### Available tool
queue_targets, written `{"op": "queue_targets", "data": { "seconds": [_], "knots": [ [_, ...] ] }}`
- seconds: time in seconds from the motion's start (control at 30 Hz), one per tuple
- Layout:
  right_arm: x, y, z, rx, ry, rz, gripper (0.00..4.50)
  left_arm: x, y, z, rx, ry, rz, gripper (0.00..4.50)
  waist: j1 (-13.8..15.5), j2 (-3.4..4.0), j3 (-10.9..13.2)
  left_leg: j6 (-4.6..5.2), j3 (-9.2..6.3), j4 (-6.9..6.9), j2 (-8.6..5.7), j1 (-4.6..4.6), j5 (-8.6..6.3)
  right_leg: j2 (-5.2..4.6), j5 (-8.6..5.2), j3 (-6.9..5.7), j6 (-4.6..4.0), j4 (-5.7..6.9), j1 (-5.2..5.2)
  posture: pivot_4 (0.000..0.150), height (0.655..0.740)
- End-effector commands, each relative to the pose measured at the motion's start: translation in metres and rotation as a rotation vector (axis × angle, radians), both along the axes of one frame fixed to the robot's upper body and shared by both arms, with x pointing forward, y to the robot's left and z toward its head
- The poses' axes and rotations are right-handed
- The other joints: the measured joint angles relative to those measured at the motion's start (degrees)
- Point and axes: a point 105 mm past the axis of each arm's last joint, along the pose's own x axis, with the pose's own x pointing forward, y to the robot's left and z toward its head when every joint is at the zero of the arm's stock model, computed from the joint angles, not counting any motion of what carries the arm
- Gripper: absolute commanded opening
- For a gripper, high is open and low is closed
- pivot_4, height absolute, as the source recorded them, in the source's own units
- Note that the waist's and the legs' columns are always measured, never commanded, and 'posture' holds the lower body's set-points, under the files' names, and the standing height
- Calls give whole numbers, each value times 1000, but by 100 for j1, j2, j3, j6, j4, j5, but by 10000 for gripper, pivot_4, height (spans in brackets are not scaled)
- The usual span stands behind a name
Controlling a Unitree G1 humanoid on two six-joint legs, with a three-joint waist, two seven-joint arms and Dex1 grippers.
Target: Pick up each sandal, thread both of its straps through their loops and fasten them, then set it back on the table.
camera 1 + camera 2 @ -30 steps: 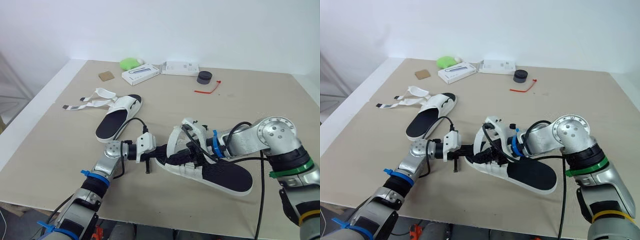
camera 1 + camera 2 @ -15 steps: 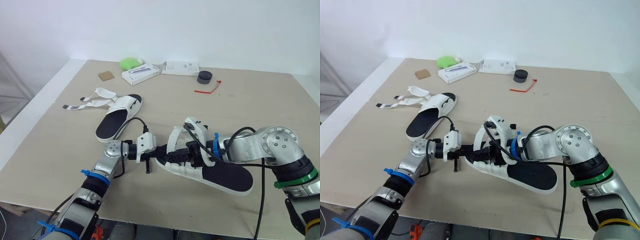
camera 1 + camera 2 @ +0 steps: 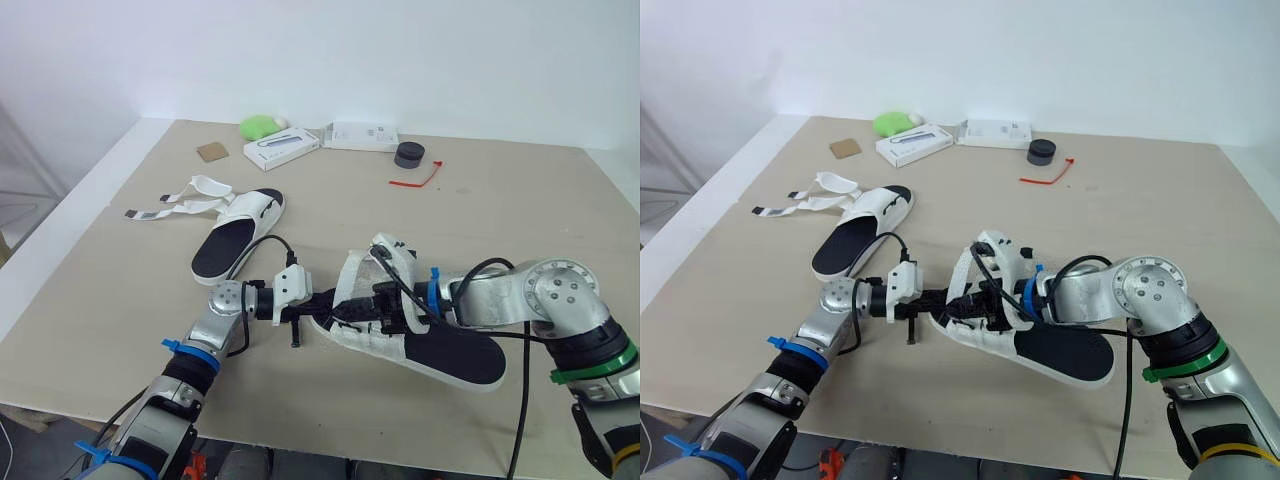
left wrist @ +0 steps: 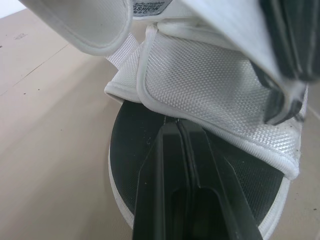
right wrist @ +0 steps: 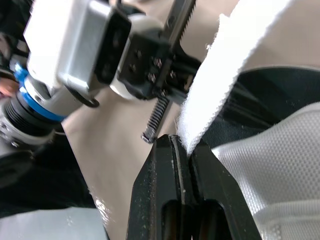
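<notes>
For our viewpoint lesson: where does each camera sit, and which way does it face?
Left eye view: on the head, facing forward-down over the beige table; both arms show.
Right eye view: beside it, same scene.
Left wrist view: along the shut left hand, toward the white fabric sandal with black footbed.
Right wrist view: along the right hand pinching that sandal's white woven strap; left hand beyond.
Shared: both wrist views show the sandal.

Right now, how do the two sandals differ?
The near sandal is between the left gripper and right gripper, which pinches its strap; the far sandal lies alone. The near sandal's straps arch over its footbed; the far sandal's trail flat on the table. Both are white with black footbeds.
</notes>
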Motion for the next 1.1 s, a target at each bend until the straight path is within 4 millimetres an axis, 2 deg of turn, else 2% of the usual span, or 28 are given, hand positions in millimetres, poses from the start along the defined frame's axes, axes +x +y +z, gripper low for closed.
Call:
{"op": "queue_targets", "data": {
  "seconds": [0.03, 0.23, 0.43, 0.67, 0.87, 1.1],
  "knots": [
    [6, -4, 17, 133, 0, -21, 362, -16, 10, -62, 177, 206, 20, 0, 1, 1, 0, 0, 0, 0, -1, 0, 0, 0, 0, 0, 0, 0, 1, 1500, 7400],
    [5, -22, 12, 116, 33, -41, 362, -17, 9, -63, 176, 210, 18, 0, 3, 0, 0, 1, -2, 0, -6, -4, 1, 0, 13, -1, -21, 0, 2, 1500, 7400],
    [6, -30, 9, 95, 52, -52, 362, -19, 10, -64, 180, 213, 17, 0, 3, 0, 0, 1, -2, 0, -8, -5, 1, 1, 12, -2, -19, -1, 1, 1500, 7400],
    [7, -30, 7, 133, 90, -46, 362, -18, 11, -64, 181, 211, 18, 0, 3, 0, 0, 1, -2, 0, -11, -5, 1, 1, 9, -2, -15, -1, 2, 1500, 7400],
    [-4, -28, -2, 130, 132, 12, 362, -19, 11, -65, 180, 213, 20, 0, 3, 0, 0, 2, -5, 0, -12, -5, 1, 2, -2, -3, 5, -1, 3, 1500, 7400],
    [-7, -27, -7, 132, 158, 25, 362, -19, 10, -66, 179, 215, 20, 0, 3, 0, 0, 2, -7, 0, -13, -5, 1, 2, -4, -4, 9, -1, 4, 1500, 7400]
  ]
}}
